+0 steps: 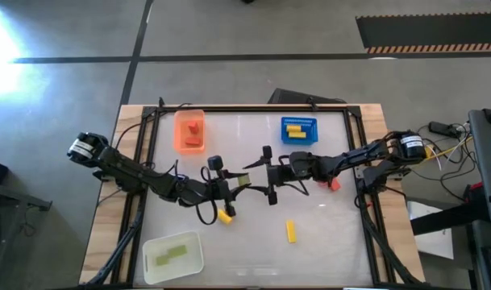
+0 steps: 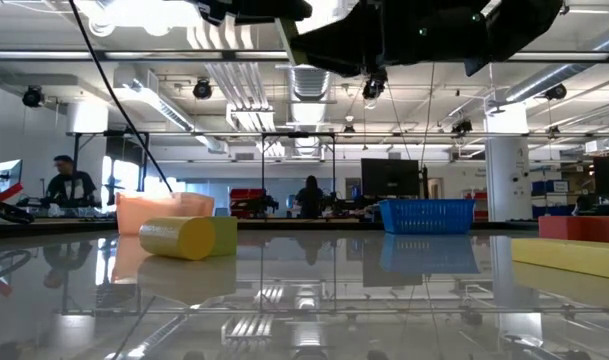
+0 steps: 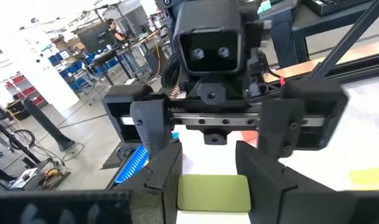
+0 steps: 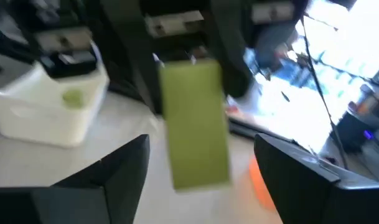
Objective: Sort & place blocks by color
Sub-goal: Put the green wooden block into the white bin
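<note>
Both grippers meet mid-table: left gripper [image 1: 233, 186] clamps the green block [image 3: 214, 193], right gripper [image 1: 269, 175] spread wide. Only the overhead and right wrist views show the white tray [image 1: 174, 258].

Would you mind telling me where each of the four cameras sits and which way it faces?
High view: overhead, looking straight down on the table, both arms, three trays.
Low view: table-top height, facing the room; arms overhead.
Left wrist view: faces the right gripper, either side of the green block.
Right wrist view: faces the left gripper, which holds that green block; own open fingers below.
Shared: both wrist views show the block mid-handover.
</note>
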You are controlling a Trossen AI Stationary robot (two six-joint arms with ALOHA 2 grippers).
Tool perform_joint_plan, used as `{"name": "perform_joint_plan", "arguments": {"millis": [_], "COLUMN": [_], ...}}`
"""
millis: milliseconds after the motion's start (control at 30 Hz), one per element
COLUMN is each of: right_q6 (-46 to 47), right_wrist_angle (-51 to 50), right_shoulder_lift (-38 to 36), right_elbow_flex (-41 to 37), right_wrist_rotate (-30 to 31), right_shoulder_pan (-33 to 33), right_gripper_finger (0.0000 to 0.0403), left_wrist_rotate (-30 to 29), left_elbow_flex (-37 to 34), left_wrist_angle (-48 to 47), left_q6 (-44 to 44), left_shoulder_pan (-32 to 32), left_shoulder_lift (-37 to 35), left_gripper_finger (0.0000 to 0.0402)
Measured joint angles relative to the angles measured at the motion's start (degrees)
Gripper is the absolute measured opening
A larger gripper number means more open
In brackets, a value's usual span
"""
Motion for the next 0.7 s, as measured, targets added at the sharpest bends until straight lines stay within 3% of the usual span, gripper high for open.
{"name": "perform_joint_plan", "arguments": {"millis": [133,267,367,700], "right_q6": [-0.1,0.6,2.2,3.6], "right_wrist_angle": [-9.3,-18.7,-23.9,-28.9], "right_shoulder_lift": [-3.7,-8.3,-11.5,-15.3], "right_elbow_flex": [0.0,0.0,0.0,0.0], "right_wrist_rotate": [4.7,9.2,10.6,10.5], "right_shoulder_pan": [0.0,0.0,0.0,0.0], "right_gripper_finger": [0.0289,0.0285,0.0277,0.0253], "left_wrist_rotate": [0.0,0.1,1.4,16.7], "left_elbow_flex": [0.2,2.4,6.0,26.3], "left_wrist_angle": [-2.4,-11.7,-23.8,-65.7], "left_q6": [-3.3,-10.3,-15.8,-39.8], "left_shoulder_pan": [-0.1,-0.1,-0.1,-0.1], "left_shoulder_lift": [-0.4,-1.4,-1.4,0.4], "left_gripper_finger": [0.0113,0.0113,0.0113,0.0113]}}
